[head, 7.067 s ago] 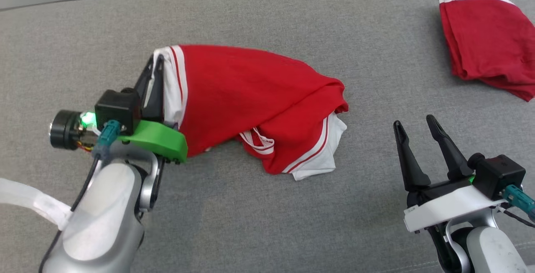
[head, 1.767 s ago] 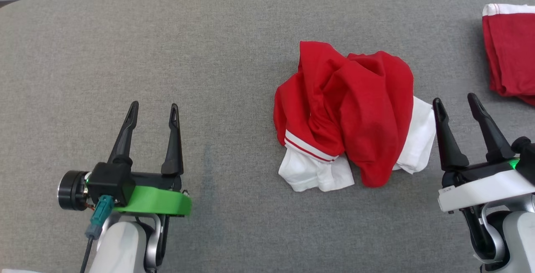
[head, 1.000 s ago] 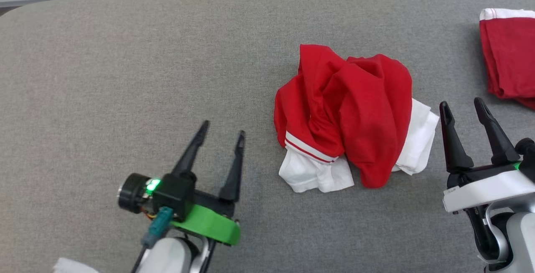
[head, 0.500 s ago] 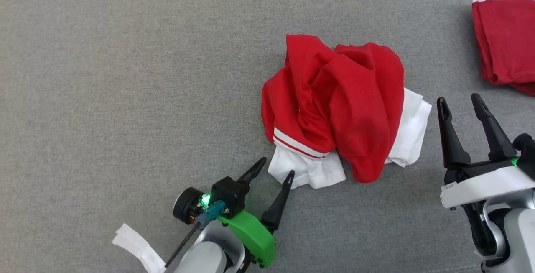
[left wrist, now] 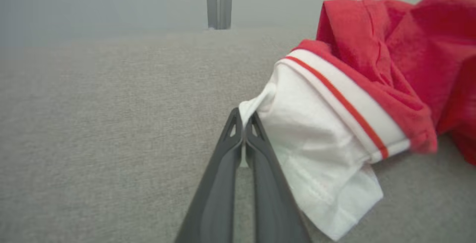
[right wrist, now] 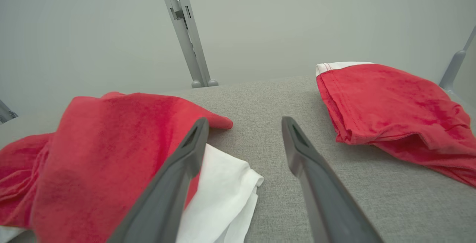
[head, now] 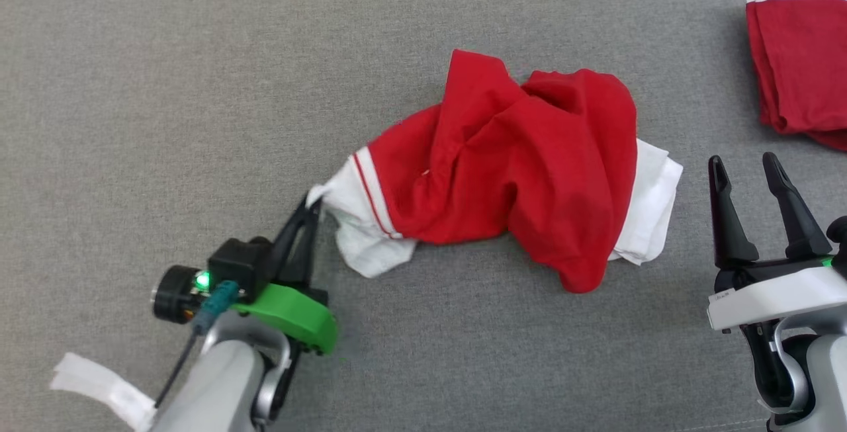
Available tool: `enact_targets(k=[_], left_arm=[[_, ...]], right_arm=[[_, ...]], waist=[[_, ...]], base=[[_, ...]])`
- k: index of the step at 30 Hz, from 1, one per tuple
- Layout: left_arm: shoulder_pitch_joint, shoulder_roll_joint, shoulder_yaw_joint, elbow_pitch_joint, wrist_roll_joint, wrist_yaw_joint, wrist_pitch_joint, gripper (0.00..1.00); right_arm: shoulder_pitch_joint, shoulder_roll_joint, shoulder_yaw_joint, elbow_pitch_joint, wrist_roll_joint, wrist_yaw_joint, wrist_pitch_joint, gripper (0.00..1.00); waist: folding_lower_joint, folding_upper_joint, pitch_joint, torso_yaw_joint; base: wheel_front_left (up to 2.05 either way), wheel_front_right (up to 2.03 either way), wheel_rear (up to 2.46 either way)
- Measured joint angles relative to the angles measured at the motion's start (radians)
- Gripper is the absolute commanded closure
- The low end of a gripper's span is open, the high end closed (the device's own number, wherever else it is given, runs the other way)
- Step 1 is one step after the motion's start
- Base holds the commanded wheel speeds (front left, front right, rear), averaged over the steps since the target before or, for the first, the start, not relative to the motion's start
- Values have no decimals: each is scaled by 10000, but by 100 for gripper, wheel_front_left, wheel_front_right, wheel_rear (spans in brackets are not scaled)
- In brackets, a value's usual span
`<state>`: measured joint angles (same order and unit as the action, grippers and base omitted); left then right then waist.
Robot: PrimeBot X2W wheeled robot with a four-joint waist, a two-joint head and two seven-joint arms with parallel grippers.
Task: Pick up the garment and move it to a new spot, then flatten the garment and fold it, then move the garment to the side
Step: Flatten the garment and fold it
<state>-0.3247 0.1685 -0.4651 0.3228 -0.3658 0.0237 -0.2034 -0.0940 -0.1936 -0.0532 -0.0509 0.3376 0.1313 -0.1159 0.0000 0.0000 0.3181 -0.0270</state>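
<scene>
A grey fabric-covered bench point(head: 198, 88) is seen from above. A crumpled red garment point(head: 516, 174) with white parts and thin red stripes lies near the middle of the bench, a little to the robot's right. One white end point(head: 357, 220) of the garment reaches out from the heap toward the robot's left, and another white part shows at the heap's right edge.

The left end effector point(head: 311, 207) sits at the tip of that white end. Its two dark fingers are pressed together, pinching a small fold of the white cloth between their tips. In the left wrist view the cloth rises in a little peak where the fingertips point(left wrist: 238, 124) clamp it, and the rest of the white end sags onto the bench just beside them.

The right end effector point(head: 743, 162) is to the right of the garment, near the heap's white right edge but apart from it. Its fingers are spread wide with only grey bench between them.

A second red garment point(head: 797, 61) with a white band lies at the far right of the bench, well apart from the first.
</scene>
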Motion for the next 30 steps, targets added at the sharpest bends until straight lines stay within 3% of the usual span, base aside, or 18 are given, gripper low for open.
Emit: enact_targets(k=[6,10,11,12,13,16,22,30], left_arm=[[408,1569,1168,-1262,86,836,443,100],[489,2013,1572,-1327,-35,959,596,100],[488,2033,1616,-1229,-84,934,571,89],[491,2021,1609,-1156,-115,905,569,39],[496,1954,1599,-1112,-194,859,479,0],[502,1632,1609,-1081,-326,876,92,0],[642,1116,2034,-1590,-382,1400,-453,0],[1083,1035,1964,-2692,217,1710,-539,0]], right_arm=[[70,98,-107,0,-59,2,81,0],[65,140,-82,-27,-136,2,128,0],[65,163,-54,-33,-146,0,140,0],[63,176,-27,-35,-155,0,151,0],[61,182,0,-42,-159,0,176,0],[60,173,8,-104,-178,0,201,0],[66,130,100,-418,-345,2,412,0],[133,-40,351,-589,-445,0,658,0]], waist=[[0,0,-25,72],[0,0,15,53],[0,0,26,35],[0,0,30,16],[0,0,30,-7],[0,0,22,-44],[0,0,-73,23],[0,0,-443,134]], base=[[0,0,0],[0,0,0],[0,0,0],[0,0,0],[0,0,0],[0,0,0],[0,0,0],[0,0,0]])
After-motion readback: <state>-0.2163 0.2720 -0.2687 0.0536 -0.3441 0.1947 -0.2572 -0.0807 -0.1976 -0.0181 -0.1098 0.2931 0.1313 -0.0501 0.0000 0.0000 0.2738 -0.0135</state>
